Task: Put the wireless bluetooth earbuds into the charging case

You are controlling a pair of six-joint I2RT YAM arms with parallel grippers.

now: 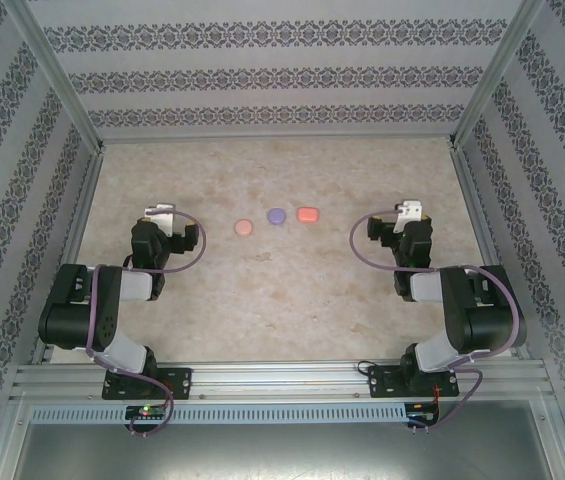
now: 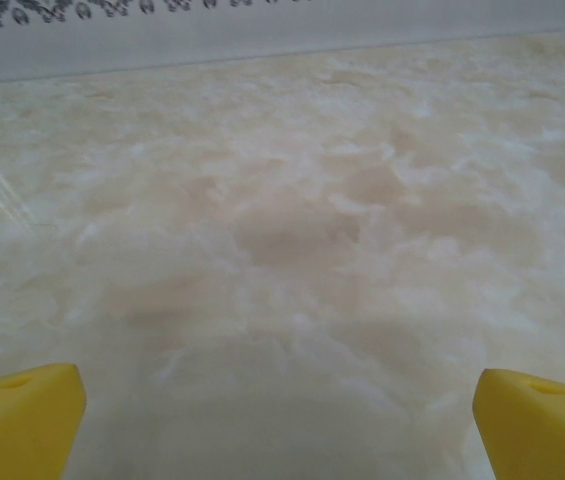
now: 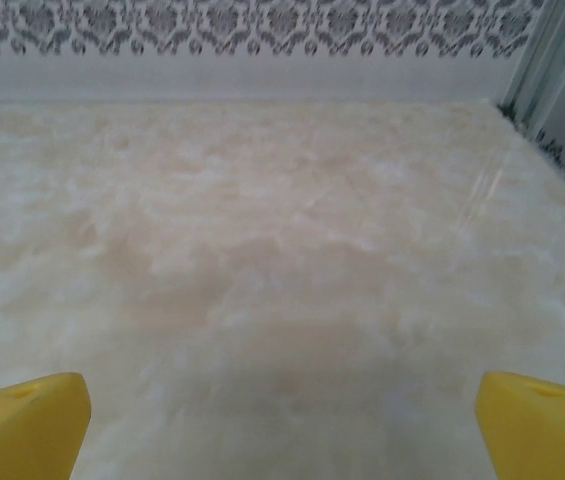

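My jaws stand wide and released on both arms. My left gripper (image 2: 280,425) and my right gripper (image 3: 282,425) each face bare marbled table (image 2: 292,230). Between my arms, three small cases lie in a row, near but apart: pink case (image 1: 245,228), purple case (image 1: 276,215), orange case (image 1: 308,215).

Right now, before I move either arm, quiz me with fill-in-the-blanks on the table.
1. The small purple round case lies between the pinkish round case and the ____ rounded-rectangular case.
2. The left gripper and right gripper both stand ____.
3. Nearest the left gripper lies the ____ case.
Missing: orange-red; open; pinkish.
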